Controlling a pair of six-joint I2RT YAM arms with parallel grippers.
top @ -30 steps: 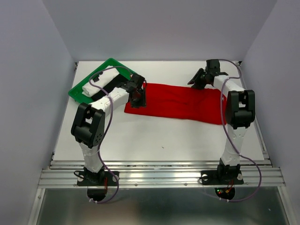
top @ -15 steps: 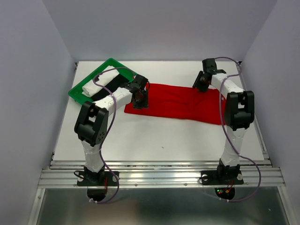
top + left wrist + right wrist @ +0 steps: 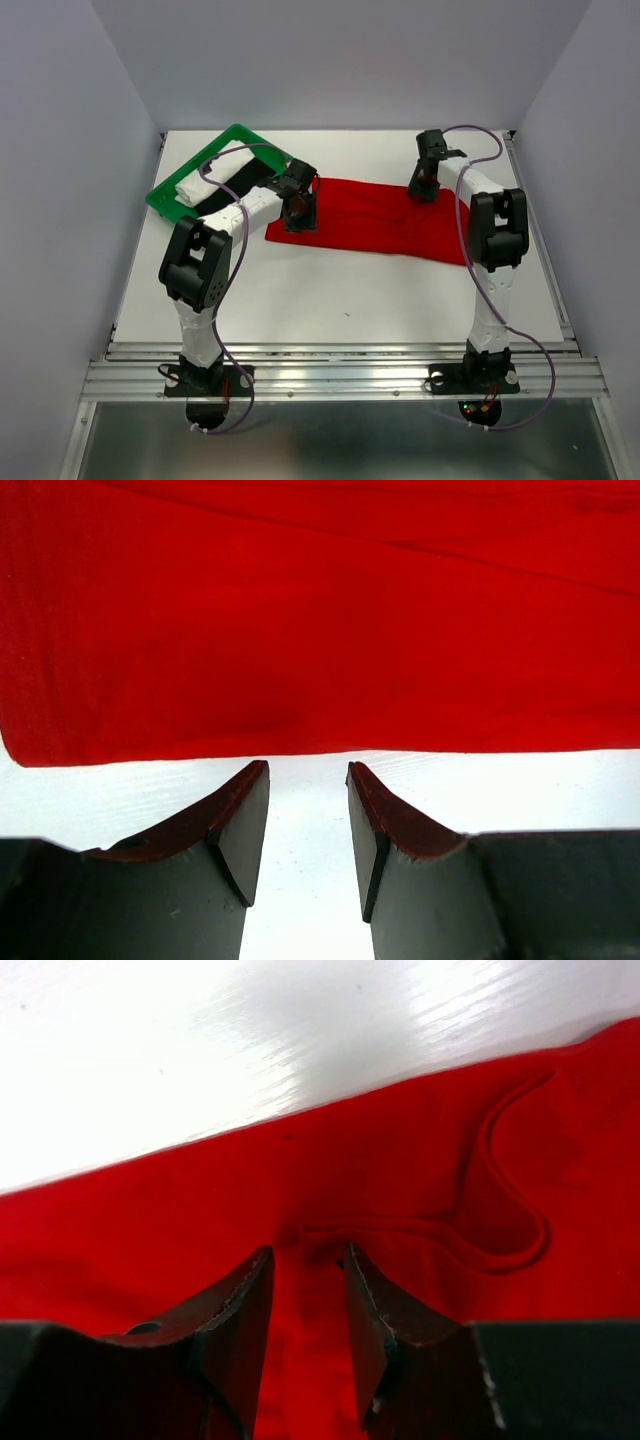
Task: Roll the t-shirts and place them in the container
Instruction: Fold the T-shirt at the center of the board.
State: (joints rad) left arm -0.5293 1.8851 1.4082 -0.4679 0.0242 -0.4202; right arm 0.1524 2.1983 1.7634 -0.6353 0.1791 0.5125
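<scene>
At about 10 o'clock on the white desk (image 3: 350, 290), a green tray (image 3: 160, 202) is sitting at an angle, holding the white t-shirt (image 3: 192, 188) and, just beside it toward 3 o'clock, the black t-shirt (image 3: 240, 180), both lying as narrow bundles along the tray. The left arm is reaching from its base at 7 o'clock toward the middle of the desk, and the left tool (image 3: 298, 212) is pointing down at the 9 o'clock end of the red t-shirt (image 3: 380, 222). In the left wrist view, this tool (image 3: 308, 770) is standing part-way open over bare desk (image 3: 300, 860), its dark fingers (image 3: 235, 820) clearly apart with nothing between them and their tips just short of the red cloth's (image 3: 320, 630) near edge. The red t-shirt is lying flat across the centre as a long folded band, running from 9 o'clock to 3 o'clock and dipping slightly nearer at its right end. The right arm is rising from 5 o'clock and bending over that end, with the right tool (image 3: 420, 188) coming down on the band's far edge at about 1 o'clock. In the right wrist view, this tool (image 3: 308, 1252) is also standing part-way open, its fingers (image 3: 235, 1310) resting their tips on the red cloth (image 3: 400, 1180), where a small pucker is showing. A curved crease is lying toward 3 o'clock of them, and bare desk (image 3: 200, 1050) is showing beyond at 12 o'clock. Flat cloth is showing in the gap, with nothing clamped.
</scene>
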